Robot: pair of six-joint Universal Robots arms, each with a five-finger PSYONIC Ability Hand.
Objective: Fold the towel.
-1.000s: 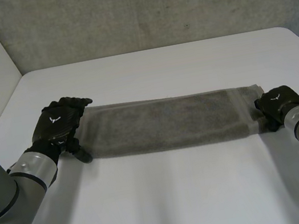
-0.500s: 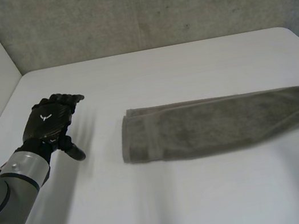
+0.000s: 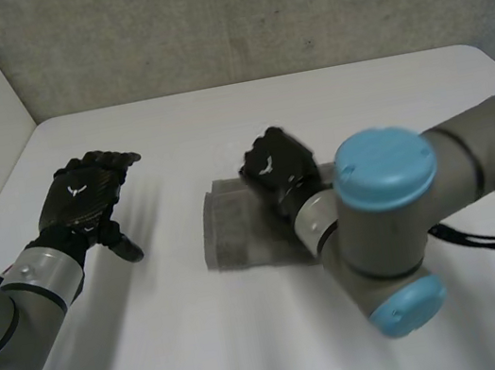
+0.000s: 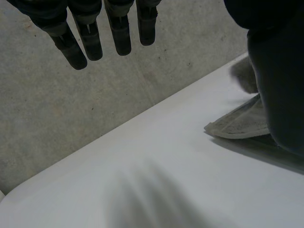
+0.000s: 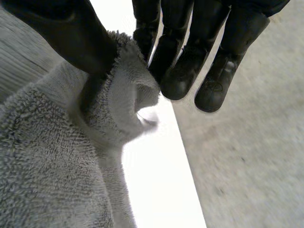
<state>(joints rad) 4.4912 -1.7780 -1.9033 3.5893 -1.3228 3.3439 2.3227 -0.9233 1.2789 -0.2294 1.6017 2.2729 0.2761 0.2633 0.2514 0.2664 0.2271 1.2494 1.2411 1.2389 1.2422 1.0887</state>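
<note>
At left, the left hand [image 3: 86, 196] is over the white table [image 3: 329, 103], well apart from the towel. Its fingers [image 4: 90, 40] are straight and slightly spread, holding nothing. At centre, the grey towel [image 3: 232, 235] lies on the table. The right hand [image 3: 278, 168] is above the towel, its thumb [image 5: 61, 33] and curled fingers pinching a raised fold of terry. The right arm [image 3: 392, 217] crosses above the cloth.

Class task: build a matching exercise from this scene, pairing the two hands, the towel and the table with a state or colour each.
1 left hand
2 right hand
3 towel
4 table

A white
B grey, partly lifted
C open, holding nothing
D pinching cloth between thumb and fingers

Pairs: 1-C, 2-D, 3-B, 4-A
</note>
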